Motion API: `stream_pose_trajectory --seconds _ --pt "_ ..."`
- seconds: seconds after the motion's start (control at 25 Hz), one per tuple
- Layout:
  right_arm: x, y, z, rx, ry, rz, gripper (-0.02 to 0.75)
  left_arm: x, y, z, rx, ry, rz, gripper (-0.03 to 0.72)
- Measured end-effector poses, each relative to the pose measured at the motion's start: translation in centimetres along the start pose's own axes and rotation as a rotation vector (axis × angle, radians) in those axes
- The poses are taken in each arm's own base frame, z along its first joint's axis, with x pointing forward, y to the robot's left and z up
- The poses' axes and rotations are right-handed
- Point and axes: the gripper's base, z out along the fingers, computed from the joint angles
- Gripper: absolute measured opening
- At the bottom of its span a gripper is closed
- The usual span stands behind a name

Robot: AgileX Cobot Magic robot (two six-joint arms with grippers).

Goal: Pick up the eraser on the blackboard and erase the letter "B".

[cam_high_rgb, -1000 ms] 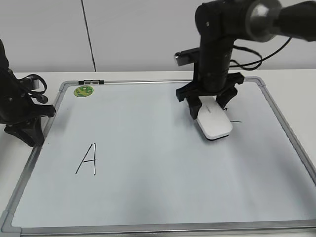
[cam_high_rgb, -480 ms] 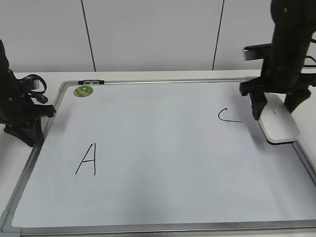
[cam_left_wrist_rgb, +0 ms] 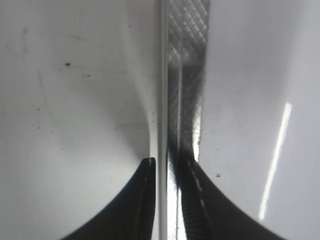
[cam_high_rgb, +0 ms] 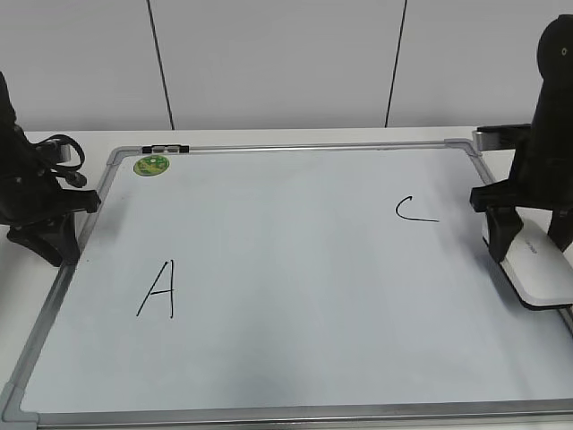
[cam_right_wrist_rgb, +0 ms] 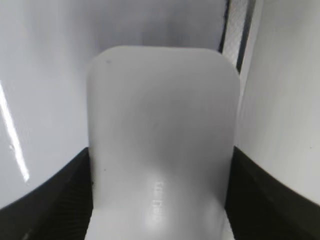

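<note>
The blackboard [cam_high_rgb: 295, 251] lies flat, a white board with a grey frame. No letter "B" shows on it; only a black "A" [cam_high_rgb: 158, 289] and a black "C" [cam_high_rgb: 414, 210] are drawn. My right gripper [cam_high_rgb: 530, 246] is shut on the white eraser [cam_high_rgb: 540, 273], which is held above the board's right edge, right of the "C". The right wrist view shows the eraser [cam_right_wrist_rgb: 160, 125] between the dark fingers of the right gripper [cam_right_wrist_rgb: 161, 165], with the frame beside it. My left gripper [cam_high_rgb: 49, 242] stands at the board's left edge, its jaws slightly open over the frame [cam_left_wrist_rgb: 187, 75].
A round green magnet [cam_high_rgb: 151, 165] sits at the board's top left corner. A small black and grey clip [cam_high_rgb: 166, 148] lies on the top frame. A white wall stands behind the table. The left arm's cables [cam_high_rgb: 58, 152] lie beside the board.
My right gripper has carried the eraser to the right, from the board's upper middle past the "C" to the right frame. The left arm has not moved.
</note>
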Motion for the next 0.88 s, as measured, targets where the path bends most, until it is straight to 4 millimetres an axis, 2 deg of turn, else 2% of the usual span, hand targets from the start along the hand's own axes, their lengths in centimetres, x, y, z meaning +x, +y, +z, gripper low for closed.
stream_pose_trajectory --seconds 0.72,0.88 --pt "-0.7 -0.4 -0.4 0.039 -0.062 -0.023 0.529 0.0 0.0 0.0 0.003 0.000 -0.002 0.136" --pt "-1.2 -0.3 0.9 0.039 -0.037 -0.024 0.529 0.0 0.0 0.0 0.003 0.000 -0.002 0.136"
